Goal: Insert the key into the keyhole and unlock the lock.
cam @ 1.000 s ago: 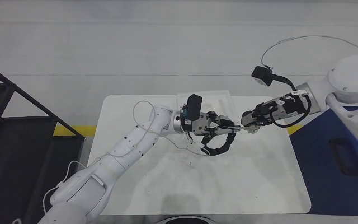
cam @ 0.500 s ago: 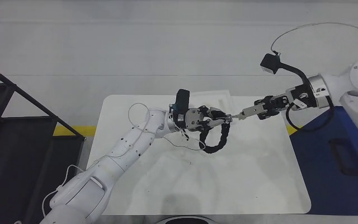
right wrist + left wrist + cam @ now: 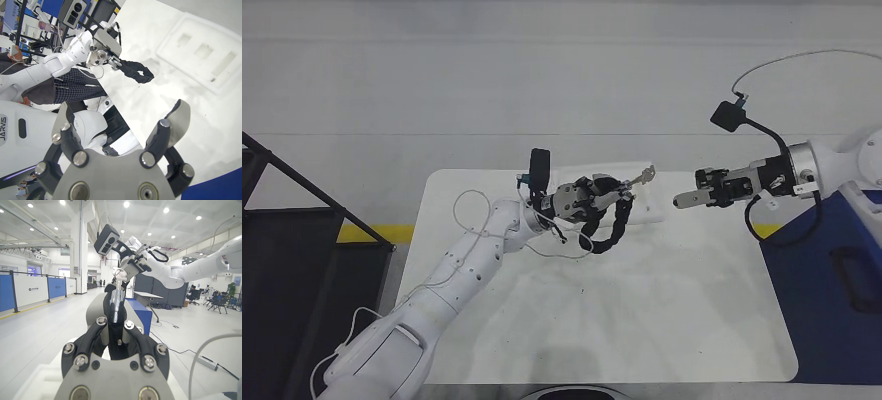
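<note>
Your left gripper [image 3: 604,190] clamps the lock [image 3: 614,228] above the far middle of the table [image 3: 542,320], with the key [image 3: 643,177] seated in its keyhole. Further right, well apart from the key, your right gripper [image 3: 683,200] hangs wide open.

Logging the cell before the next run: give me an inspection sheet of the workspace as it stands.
Surface: white table.
Job's things: lock held above the table, key seated in its keyhole, black cable loop hanging under it.
Clutter: foam tray with rectangular recesses, behind the lock.
Grippers: left gripper shut on the lock; right gripper open, empty, apart from the key.
Cables: white cable by the left arm; thin cable arching over the right arm.
Surroundings: black rack, blue cabinet, yellow floor line.
</note>
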`<state>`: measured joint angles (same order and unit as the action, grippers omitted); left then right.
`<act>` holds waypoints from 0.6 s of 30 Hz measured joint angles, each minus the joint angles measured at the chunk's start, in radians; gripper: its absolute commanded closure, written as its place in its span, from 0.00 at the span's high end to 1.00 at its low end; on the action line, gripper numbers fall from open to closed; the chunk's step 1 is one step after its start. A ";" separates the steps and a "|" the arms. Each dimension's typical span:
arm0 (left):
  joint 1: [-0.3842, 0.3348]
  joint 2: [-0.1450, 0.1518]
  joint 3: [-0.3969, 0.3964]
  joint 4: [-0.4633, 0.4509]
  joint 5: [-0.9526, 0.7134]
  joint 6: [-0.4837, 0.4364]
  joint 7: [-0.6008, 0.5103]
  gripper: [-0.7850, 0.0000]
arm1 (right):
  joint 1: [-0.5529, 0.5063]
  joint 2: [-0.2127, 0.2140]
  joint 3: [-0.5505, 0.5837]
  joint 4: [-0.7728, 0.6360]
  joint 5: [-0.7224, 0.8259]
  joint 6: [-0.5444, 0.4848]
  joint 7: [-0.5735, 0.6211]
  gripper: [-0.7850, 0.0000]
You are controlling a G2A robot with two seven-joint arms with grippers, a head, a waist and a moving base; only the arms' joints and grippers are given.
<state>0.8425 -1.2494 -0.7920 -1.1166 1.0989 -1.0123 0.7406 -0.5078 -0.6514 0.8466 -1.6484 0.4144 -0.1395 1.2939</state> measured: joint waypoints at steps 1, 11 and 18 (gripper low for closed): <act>0.001 0.002 0.000 -0.003 -0.008 0.000 -0.006 0.00 | 0.000 0.000 0.000 0.000 0.000 -0.002 0.000 1.00; 0.011 0.026 -0.051 -0.038 0.089 0.001 -0.055 0.00 | -0.017 -0.002 0.002 -0.006 0.012 -0.019 -0.027 1.00; 0.018 0.028 -0.075 -0.035 0.074 0.005 -0.115 0.00 | -0.042 -0.020 0.010 0.002 -0.080 -0.381 -0.108 1.00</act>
<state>0.8604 -1.2218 -0.8668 -1.1513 1.1731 -1.0071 0.6255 -0.5496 -0.6715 0.8564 -1.6465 0.3342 -0.5200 1.1858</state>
